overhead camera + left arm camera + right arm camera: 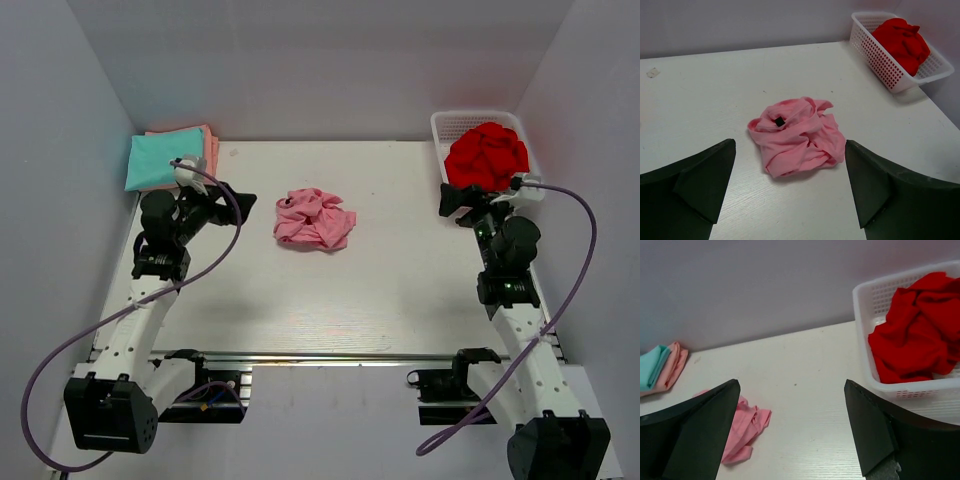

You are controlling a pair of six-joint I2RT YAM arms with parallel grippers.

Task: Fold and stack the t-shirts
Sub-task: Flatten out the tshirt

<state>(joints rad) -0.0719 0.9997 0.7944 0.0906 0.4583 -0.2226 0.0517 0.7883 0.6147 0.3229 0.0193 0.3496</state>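
pink t-shirt (315, 220): scrunched in a heap on the table (400, 290), well to the left of the basket. Nothing is touching it, and a little dark tag shows on top in the left wrist view.
teal t-shirt (158, 162): folded flat, way over at the far-left corner, so the opposite end of the back edge from the basket. It's sitting on the salmon one.
salmon-orange t-shirt (211, 150): folded under the teal one, with its edge peeking out on the side facing the basket.
basket (455, 122): white mesh, tucked in the back-right corner by the wall.
red cloth (487, 155): bunched up inside the basket, piled above the rim.
left gripper (232, 205): jaws spread wide, holding nothing. It's far left of the basket, between the folded stack and the pink heap.
right gripper (452, 200): jaws also spread wide and empty, just in front of the basket's near side.
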